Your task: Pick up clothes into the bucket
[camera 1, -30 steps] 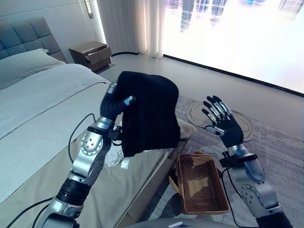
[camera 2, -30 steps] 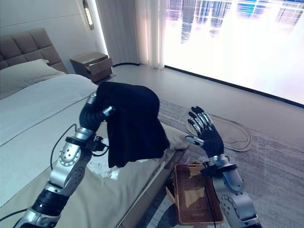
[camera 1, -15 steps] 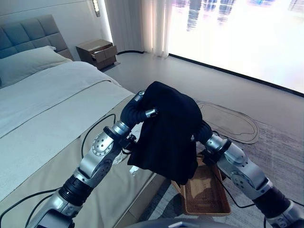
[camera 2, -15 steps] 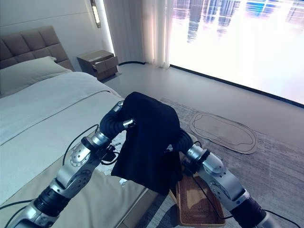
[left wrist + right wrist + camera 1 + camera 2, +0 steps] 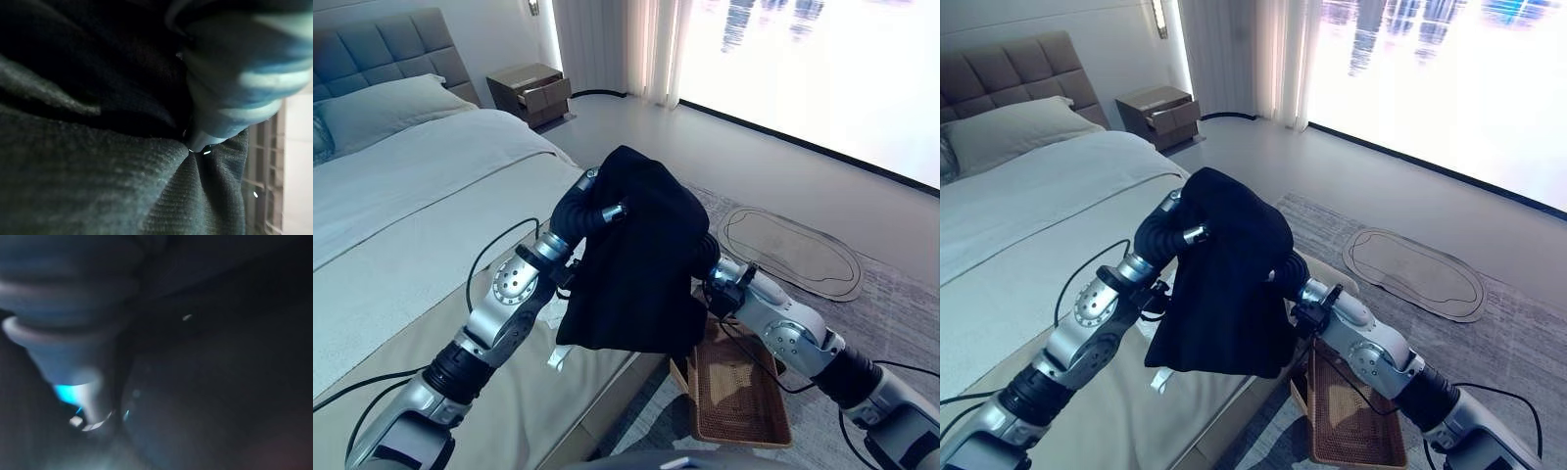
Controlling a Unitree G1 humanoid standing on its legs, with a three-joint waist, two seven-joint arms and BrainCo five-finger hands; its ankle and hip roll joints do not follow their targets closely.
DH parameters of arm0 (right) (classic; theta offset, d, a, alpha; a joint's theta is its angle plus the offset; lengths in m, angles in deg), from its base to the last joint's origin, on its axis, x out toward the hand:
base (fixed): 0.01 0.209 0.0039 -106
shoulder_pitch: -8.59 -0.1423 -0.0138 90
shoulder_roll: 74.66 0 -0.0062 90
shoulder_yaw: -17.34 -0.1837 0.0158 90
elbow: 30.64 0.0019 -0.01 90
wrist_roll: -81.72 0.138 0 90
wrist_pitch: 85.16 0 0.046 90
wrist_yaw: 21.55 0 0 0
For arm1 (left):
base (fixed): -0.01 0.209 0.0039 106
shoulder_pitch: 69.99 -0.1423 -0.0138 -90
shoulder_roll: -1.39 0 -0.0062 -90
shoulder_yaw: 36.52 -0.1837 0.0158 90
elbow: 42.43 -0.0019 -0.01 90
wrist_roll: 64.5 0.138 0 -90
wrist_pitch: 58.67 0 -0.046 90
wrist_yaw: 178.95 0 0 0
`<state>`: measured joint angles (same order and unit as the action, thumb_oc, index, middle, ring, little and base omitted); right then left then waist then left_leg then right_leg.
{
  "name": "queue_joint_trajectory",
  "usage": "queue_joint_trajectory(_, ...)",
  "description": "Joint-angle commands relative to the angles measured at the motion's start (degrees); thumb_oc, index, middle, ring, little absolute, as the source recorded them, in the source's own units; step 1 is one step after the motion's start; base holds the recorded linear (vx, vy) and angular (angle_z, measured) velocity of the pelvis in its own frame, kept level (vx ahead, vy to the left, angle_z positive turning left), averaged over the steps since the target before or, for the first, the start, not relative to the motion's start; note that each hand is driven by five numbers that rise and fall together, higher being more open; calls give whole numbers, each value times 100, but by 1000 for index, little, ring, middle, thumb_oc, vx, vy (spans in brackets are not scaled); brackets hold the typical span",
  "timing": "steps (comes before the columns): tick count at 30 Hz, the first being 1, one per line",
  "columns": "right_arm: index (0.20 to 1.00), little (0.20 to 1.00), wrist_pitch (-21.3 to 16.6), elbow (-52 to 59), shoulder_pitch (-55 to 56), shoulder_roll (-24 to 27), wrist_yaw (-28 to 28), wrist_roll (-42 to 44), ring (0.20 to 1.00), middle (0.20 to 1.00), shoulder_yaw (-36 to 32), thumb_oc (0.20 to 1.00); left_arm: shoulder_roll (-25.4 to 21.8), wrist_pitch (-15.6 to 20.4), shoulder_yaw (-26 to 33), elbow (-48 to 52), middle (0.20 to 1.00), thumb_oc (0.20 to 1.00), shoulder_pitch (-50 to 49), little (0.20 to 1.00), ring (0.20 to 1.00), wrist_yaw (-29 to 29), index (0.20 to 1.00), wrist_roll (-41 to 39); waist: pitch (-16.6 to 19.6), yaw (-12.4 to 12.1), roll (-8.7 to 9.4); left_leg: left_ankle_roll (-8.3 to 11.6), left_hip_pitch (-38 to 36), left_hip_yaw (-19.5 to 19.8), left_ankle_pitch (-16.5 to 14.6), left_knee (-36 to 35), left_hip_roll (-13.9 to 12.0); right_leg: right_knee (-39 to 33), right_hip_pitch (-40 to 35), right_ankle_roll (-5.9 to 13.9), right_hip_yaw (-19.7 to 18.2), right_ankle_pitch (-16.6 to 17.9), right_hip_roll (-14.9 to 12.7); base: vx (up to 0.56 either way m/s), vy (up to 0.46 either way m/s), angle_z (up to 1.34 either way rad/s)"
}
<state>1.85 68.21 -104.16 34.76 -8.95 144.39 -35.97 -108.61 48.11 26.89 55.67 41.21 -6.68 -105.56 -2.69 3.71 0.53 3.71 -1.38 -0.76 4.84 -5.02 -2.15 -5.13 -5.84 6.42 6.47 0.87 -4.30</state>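
A bedroom held a bed [image 5: 401, 225] with pale covers, a nightstand [image 5: 530, 93] against the far wall, and a grey rug [image 5: 891, 294] on the floor. A black garment [image 5: 641, 259] hung in the air over the bed's edge, hanging from the left hand. The left robot hand [image 5: 597, 208] was buried in its upper folds, the right robot hand [image 5: 1285, 270] behind it; the left grasped the cloth, but whether the right grasped it too could not be told. A woven basket [image 5: 744, 397] sat on the rug below, just beside the bed.
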Motion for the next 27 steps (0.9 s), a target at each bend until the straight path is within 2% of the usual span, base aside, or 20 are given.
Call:
queue_joint_trajectory(1, 200, 200, -143, 1419, -783, -899, 617, 101, 200, 200, 686, 200, 353, -1, -253, -440, 200, 200, 903, 200, 200, 135, 200, 708, -132, 105, 243, -71, -352, -112, -575, 203, 101, 291, 231, 12, -62, -112, -25, 0, 0, 0)
queue_joint_trajectory(5, 200, 200, -209, 1519, -462, -827, 597, 93, 200, 200, 396, 200, 273, 36, 96, -460, 200, 200, 592, 200, 200, 244, 200, 943, -135, 90, 244, -66, -350, -124, -576, 195, 87, 280, 231, 15, -45, -115, -18, 0, 0, 0)
queue_joint_trajectory(7, 200, 200, -223, 1557, -10, -735, 623, 173, 200, 200, 68, 200, 249, 71, 472, -468, 200, 200, 179, 200, 200, 377, 200, 1217, -133, 78, 246, -58, -358, -122, -580, 191, 75, 267, 208, 16, -23, -123, -18, 33, -19, -1)
queue_joint_trajectory(11, 200, 200, -168, 1526, 363, -653, 624, 318, 200, 200, -136, 200, 285, 78, 748, -502, 200, 200, -131, 200, 200, 493, 200, 1505, -129, 67, 243, -54, -367, -106, -592, 192, 62, 264, 189, 15, -5, -141, -20, 0, 0, 0)
queue_joint_trajectory(12, 200, 200, -149, 1517, 486, -635, 637, 377, 200, 200, -189, 200, 285, 86, 830, -514, 617, 617, -207, 617, 617, 557, 617, 1695, -124, 68, 243, -52, -373, -97, -597, 193, 59, 262, 179, 12, 2, -148, -21, 30, -25, 0)
queue_joint_trajectory(13, 200, 200, -104, 1489, 687, -574, 660, 438, 200, 200, -298, 200, 346, 83, 973, -588, 1000, 1000, -335, 1000, 1000, 646, 1000, 1895, -127, 64, 243, -49, -369, -87, -600, 200, 58, 257, 171, 6, 4, -160, -17, 31, -24, 0)
queue_joint_trajectory(16, 200, 200, -64, 1435, 957, -513, 680, 531, 200, 200, -457, 200, 405, 71, 1115, -695, 1000, 1000, -448, 1000, 1000, 756, 1000, 2102, -125, 63, 242, -43, -367, -74, -601, 196, 58, 258, 168, 1, 20, -176, -10, 0, 0, 0)
queue_joint_trajectory(21, 200, 200, 17, 1250, 1763, -261, 721, 476, 200, 200, -1116, 200, 410, 82, 1491, -1018, 1000, 1000, -736, 1000, 1000, 908, 1000, 2496, -140, 110, 222, -33, -350, -41, -600, 189, 64, 314, 201, -4, 65, -213, -17, 7, -5, 3)
queue_joint_trajectory(24, 200, 200, -77, 875, 2474, -153, 625, 249, 200, 200, -1932, 200, 375, 63, 1891, -1417, 1000, 1000, -1074, 1000, 1000, 1013, 1000, 2657, -191, 190, 175, -31, -308, -40, -597, 189, 70, 398, 267, -9, 87, -238, -36, -2, -4, 1)
queue_joint_trajectory(26, 200, 200, -89, 821, 2584, -160, 616, 205, 200, 200, -2077, 200, 349, 69, 1982, -1437, 1000, 1000, -1146, 1000, 1000, 1021, 1000, 2677, -199, 201, 157, -32, -290, -37, -600, 196, 71, 425, 294, -10, 89, -242, -44, -6, 0, 4)
queue_joint_trajectory(27, 200, 200, -139, 626, 2817, -226, 529, 66, 200, 200, -2500, 200, 333, 49, 2189, -1630, 1000, 1000, -1331, 1000, 1000, 1065, 1000, 2752, -225, 245, 123, -38, -254, -41, -597, 196, 74, 469, 362, -11, 84, -251, -53, -7, 1, 5)
